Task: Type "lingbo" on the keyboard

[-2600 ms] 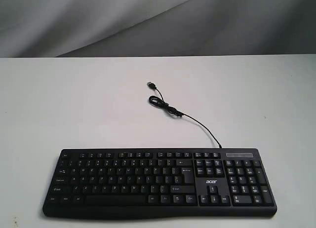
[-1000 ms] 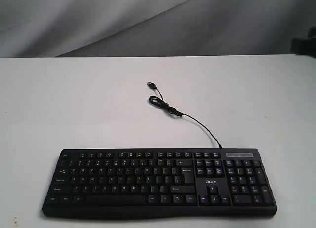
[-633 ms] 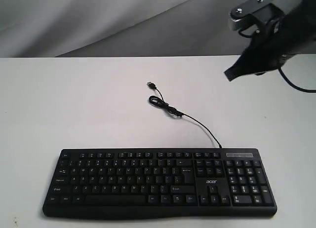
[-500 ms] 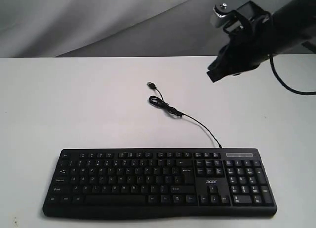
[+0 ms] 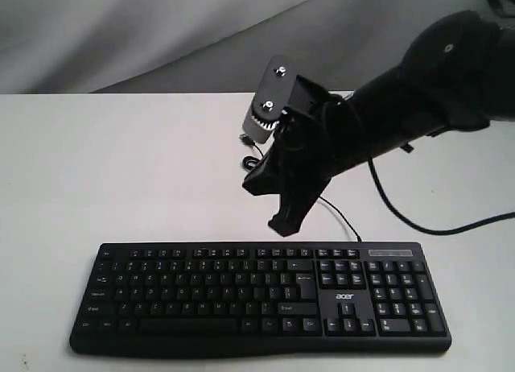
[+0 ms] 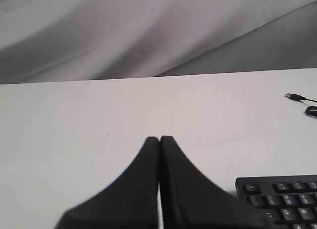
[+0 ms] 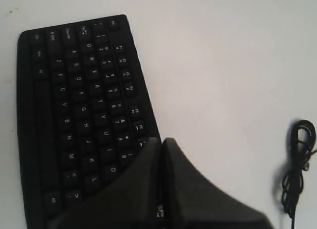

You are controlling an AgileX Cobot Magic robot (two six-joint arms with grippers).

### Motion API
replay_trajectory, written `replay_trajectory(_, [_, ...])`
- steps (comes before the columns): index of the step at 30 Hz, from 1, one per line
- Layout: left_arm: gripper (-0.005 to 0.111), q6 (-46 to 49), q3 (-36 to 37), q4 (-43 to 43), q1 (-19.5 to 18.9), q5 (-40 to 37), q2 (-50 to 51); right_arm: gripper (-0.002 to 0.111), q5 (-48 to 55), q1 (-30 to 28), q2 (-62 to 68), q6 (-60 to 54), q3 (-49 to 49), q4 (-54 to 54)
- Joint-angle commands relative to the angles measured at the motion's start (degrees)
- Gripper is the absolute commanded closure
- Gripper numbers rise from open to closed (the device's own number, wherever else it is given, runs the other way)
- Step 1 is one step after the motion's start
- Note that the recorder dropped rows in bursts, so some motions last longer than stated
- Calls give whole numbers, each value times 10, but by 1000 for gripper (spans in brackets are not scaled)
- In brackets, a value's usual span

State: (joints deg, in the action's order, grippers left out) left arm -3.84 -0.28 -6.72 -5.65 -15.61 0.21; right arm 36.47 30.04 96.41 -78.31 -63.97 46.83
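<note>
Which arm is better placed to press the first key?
Right. The right gripper, shut, hangs well above the table near the wide black plastic keyboard's back edge; the left gripper, also shut, sits beyond the keyboard's end, outside the exterior view.

I see the wide black plastic keyboard with white letters lying flat on the white table. Its thin black cable runs off behind it.

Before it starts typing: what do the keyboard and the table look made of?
The keyboard looks like matte black plastic: moulded keys, white printed legends, hardly any glare. The table is smooth white, low sheen, perhaps laminate or painted board; the look leaves that open.
</note>
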Motion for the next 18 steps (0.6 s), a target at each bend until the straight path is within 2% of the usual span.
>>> replay_trajectory(1, [106, -1, 3, 0, -1, 5, -2, 108, -35, 32, 13, -15, 19, 20])
replay_trajectory(10, [106, -1, 3, 0, -1, 5, -2, 108, -58, 66, 102, -60, 19, 63])
replay_trajectory(18, [106, -1, 3, 0, -1, 5, -2, 108, -12, 77, 111, -35, 19, 60])
